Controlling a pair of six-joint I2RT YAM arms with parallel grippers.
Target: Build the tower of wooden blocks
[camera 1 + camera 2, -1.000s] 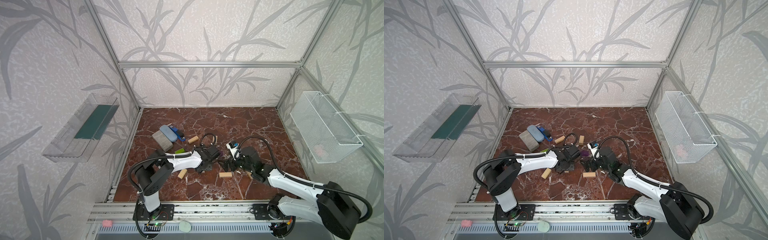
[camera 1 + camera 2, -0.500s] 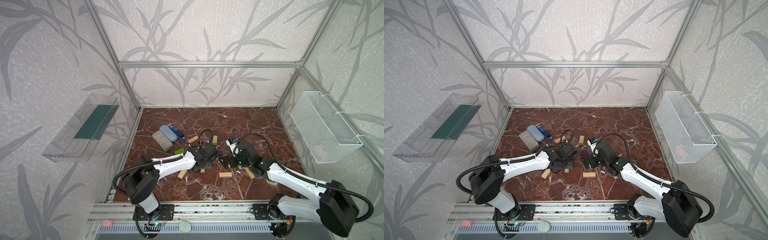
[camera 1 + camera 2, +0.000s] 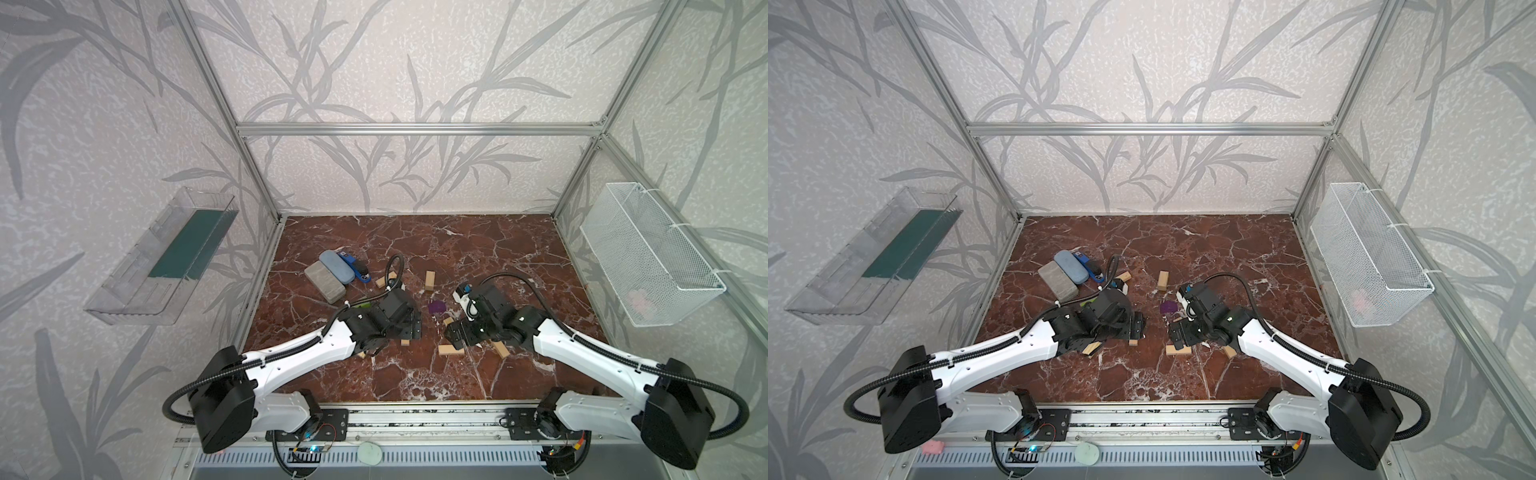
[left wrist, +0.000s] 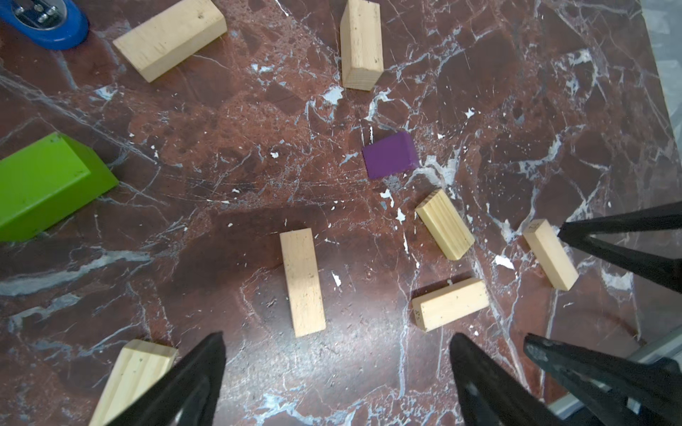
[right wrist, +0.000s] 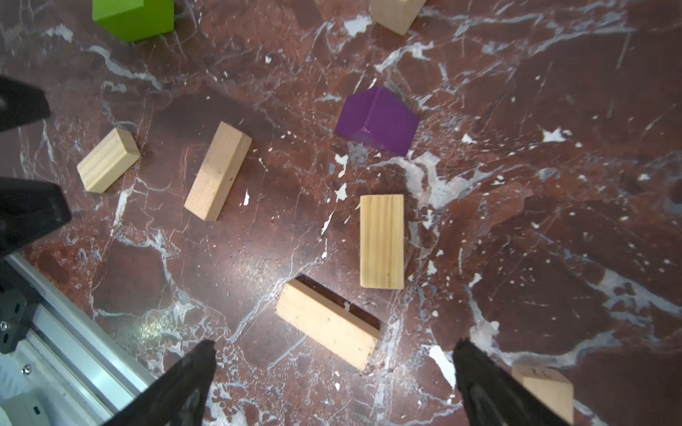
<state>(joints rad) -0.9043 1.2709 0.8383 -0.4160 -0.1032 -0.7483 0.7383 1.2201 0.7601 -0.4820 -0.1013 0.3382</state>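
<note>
Left end effector (image 4: 336,341): my jaws stand spread wide with nothing between them, low over the tabletop (image 3: 415,249), at 8 o'clock of the purple block (image 3: 436,307).
Right end effector (image 5: 336,345): also spread and empty, at 4 o'clock of the purple block.
Wood blocks (image 4: 444,224): all lie loose and apart on the tabletop. The green block (image 4: 48,184) is at 9 o'clock of the purple one.
Tower: none yet, since no block rests on another.
Step in hand: I judge it to be picking up the first base block.
Left choice: the long block (image 4: 302,282) lies just ahead of my fingertips, its length running along my reach. I move forward until it sits between the jaws, then close across its narrow width, at mid-length.
Right choice: the slanted block (image 5: 327,326) lies askew to my jaws, so I turn the wrist first.
Placing: I set pale blocks side by side, ends flush, on bare tabletop.
Risk: both end effectors are near each other, so one arm moves at a time.
</note>
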